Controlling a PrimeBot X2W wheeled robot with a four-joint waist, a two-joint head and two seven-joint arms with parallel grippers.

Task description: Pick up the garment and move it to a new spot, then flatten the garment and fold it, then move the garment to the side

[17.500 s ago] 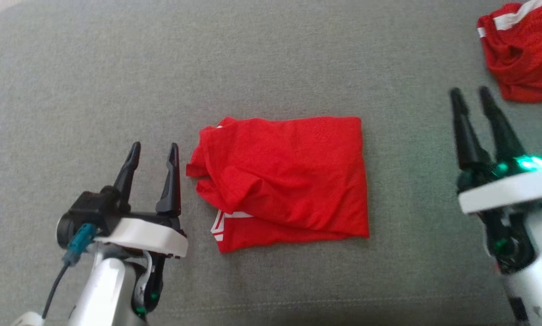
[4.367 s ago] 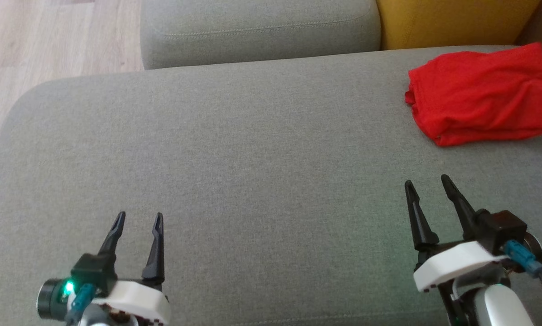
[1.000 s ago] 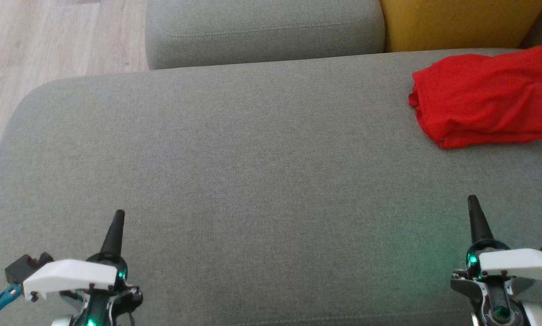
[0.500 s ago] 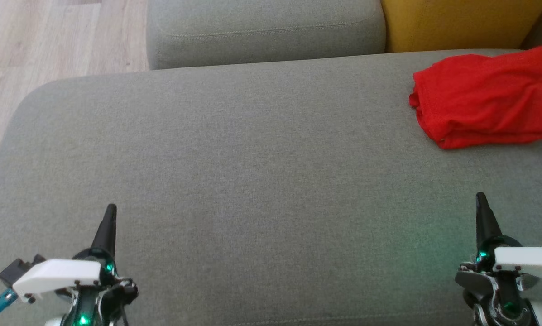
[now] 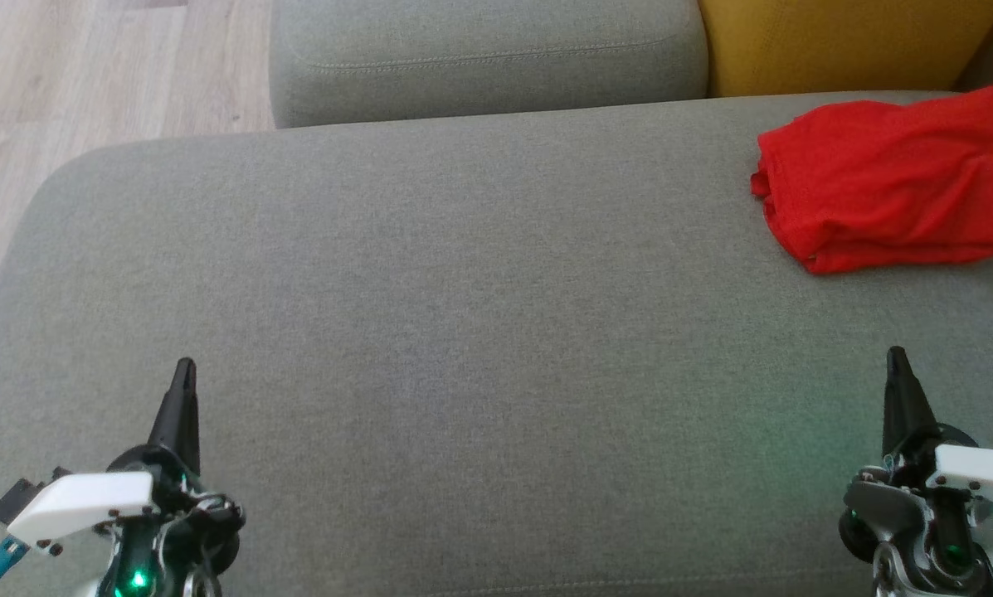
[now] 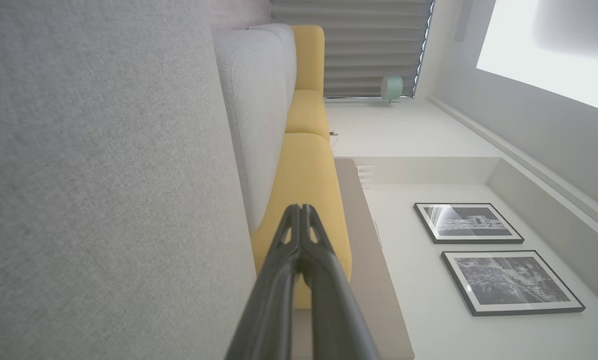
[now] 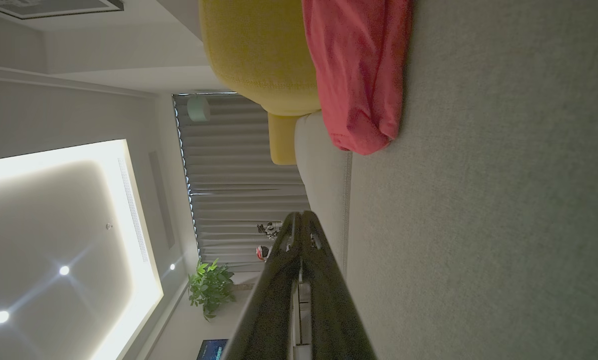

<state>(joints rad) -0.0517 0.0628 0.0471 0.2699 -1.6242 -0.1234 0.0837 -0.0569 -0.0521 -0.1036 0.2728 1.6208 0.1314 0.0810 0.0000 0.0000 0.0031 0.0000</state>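
R gripper [image 5: 896, 358] closed, empty | garment [image 5: 890, 195] folded, well ahead, apart

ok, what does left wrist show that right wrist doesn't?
Left wrist, not right wrist: two framed pictures on the wall and a tan ledge next to the yellow cushions.
Right wrist, not left wrist: the red garment lying on the grey sofa, a potted plant and ceiling spotlights.
Both: the grey sofa, yellow cushions, slatted blinds, and that arm's own claw, shut and empty: left claw, right claw.
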